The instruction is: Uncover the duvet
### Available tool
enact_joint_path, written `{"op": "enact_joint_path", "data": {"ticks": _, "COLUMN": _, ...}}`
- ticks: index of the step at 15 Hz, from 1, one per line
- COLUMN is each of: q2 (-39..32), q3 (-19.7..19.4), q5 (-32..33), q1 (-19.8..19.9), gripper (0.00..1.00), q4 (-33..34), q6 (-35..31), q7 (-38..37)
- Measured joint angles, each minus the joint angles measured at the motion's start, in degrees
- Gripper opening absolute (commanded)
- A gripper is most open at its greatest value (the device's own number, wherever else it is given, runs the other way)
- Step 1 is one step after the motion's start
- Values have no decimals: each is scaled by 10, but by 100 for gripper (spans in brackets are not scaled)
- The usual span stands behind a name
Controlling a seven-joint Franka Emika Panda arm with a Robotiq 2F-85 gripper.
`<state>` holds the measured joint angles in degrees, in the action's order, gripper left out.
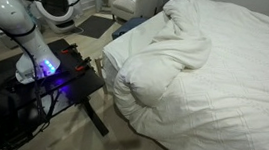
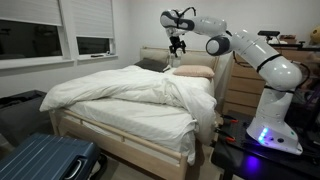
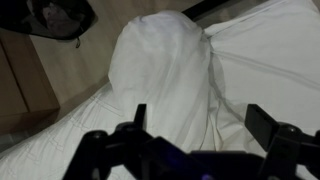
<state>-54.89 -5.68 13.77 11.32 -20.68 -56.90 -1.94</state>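
Above the puffy white quilted duvet (image 2: 120,95), the black gripper (image 2: 178,45) is hovering, jaws spread, presumably readying to pinch it.

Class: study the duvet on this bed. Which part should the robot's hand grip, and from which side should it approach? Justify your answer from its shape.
Probably the raised, bunched hump of the duvet. It stands up as a broad, rounded mound directly under the open hand, so the hand could come straight down from above and close on some of its cloth. The flat, spread-out areas offer nothing to pinch.
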Motion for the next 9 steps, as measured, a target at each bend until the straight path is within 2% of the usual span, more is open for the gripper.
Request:
{"op": "enact_joint_path", "data": {"ticks": 3, "q2": -5, "q3": -6, "q5": 4, "q1": -3, "gripper": 100, "q4": -3, "q6": -1, "q7": 45}}
{"op": "enact_joint_path", "data": {"ticks": 9, "q2": -6, "q3": -12, "q5": 4, "q1": -9, "gripper": 100, "q4": -4, "q6": -3, "q7": 50}}
